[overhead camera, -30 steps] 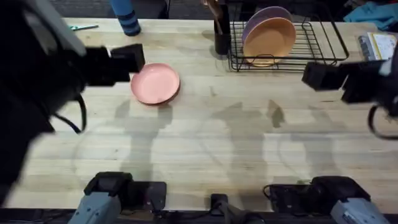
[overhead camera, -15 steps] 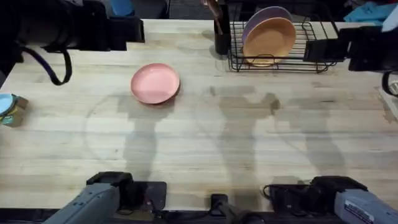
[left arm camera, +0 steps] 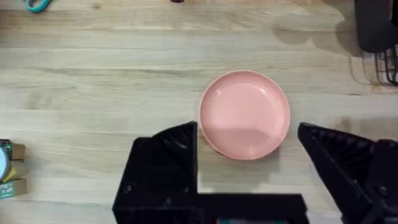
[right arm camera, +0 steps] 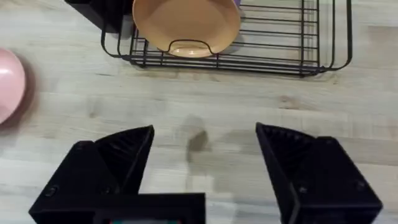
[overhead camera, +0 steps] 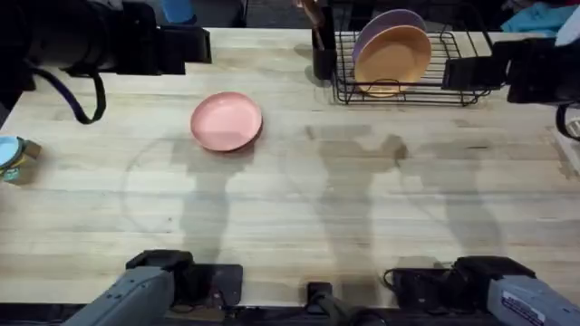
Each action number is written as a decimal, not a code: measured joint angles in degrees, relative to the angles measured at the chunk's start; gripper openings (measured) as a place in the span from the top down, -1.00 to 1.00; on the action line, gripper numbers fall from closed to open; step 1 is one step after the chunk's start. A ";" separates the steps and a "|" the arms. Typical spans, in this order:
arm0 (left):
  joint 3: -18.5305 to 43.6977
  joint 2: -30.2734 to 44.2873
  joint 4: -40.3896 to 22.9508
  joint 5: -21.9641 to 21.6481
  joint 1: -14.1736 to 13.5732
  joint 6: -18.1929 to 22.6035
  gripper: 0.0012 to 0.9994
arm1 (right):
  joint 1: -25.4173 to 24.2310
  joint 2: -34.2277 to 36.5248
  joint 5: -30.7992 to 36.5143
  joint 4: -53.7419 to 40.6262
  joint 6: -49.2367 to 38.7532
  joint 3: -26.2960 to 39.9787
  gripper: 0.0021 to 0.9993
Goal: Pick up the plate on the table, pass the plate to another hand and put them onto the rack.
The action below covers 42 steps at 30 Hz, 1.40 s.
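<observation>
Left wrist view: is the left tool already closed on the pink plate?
No. The left tool is open, its fingers apart above the plate, which lies flat and untouched on the table.

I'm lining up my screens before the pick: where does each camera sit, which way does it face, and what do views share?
Overhead: above the bases, looking down and forward over the table; both arms and bases show.
Left wrist: looks down on the plate; left pincer open.
Right wrist: looks down at the rack holding the orange plate; right pincer open.
Shared: all three show the plate; overhead and right wrist share the rack.
</observation>
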 joint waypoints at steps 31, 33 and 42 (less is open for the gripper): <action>0.15 29.13 2.05 -0.01 7.28 -5.29 -0.99 | 0.00 5.99 0.00 3.80 -0.02 0.11 -1.00; 0.15 31.13 2.03 -0.02 7.28 -5.29 -0.99 | 0.00 5.99 0.00 3.85 -0.02 0.11 -1.00; 0.15 39.34 2.15 -0.02 7.28 -5.27 -0.96 | 0.00 5.99 0.00 4.86 -0.02 0.13 -1.00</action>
